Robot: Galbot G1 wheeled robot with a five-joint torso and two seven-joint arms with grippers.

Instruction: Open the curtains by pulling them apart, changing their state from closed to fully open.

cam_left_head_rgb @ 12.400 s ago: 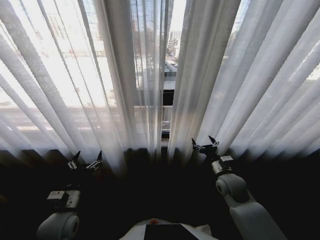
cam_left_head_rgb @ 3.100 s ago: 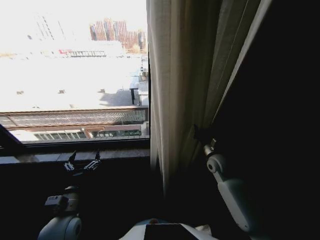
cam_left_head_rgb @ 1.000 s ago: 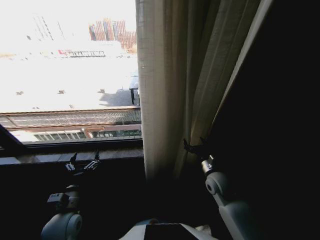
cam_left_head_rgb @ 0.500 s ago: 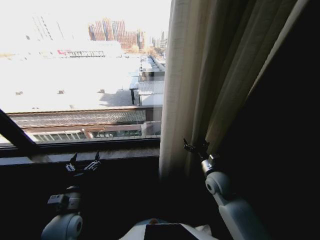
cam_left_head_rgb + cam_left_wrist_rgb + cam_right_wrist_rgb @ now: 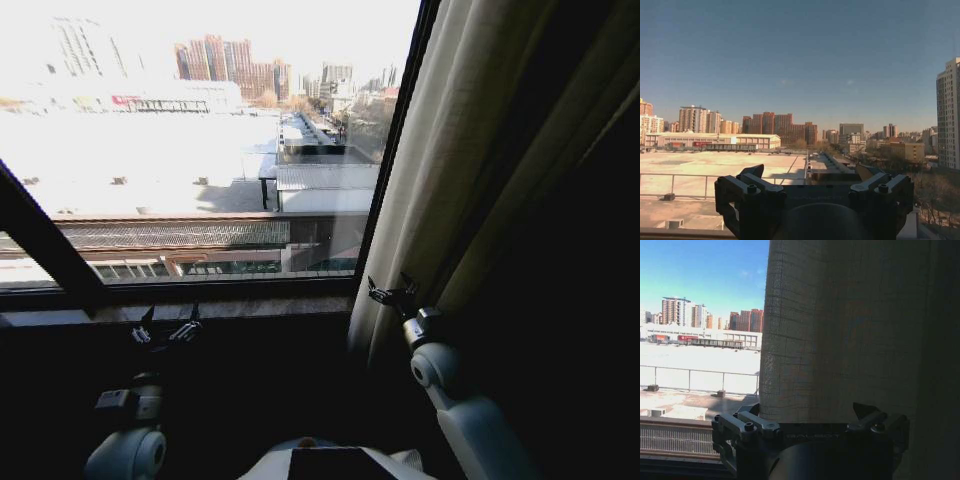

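Bright window [image 5: 200, 150], pleated woven curtains [image 5: 440, 180] bunched beside right end effector [image 5: 392, 293]

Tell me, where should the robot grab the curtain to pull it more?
Probably the curtain's window-side edge, low down where the open right gripper sits. Coming from the window side suits it: that edge hangs straight and free, while the folds behind bunch thickly. The left gripper idles by the sill.

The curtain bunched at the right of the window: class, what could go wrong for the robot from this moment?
1. The right gripper stands open against the curtain with no fold clamped, so the fabric could slide back over the glass.
2. Its fingertips sit close to the weave and might snag it.
3. The left gripper hangs open near the window sill; any base motion could knock it there.
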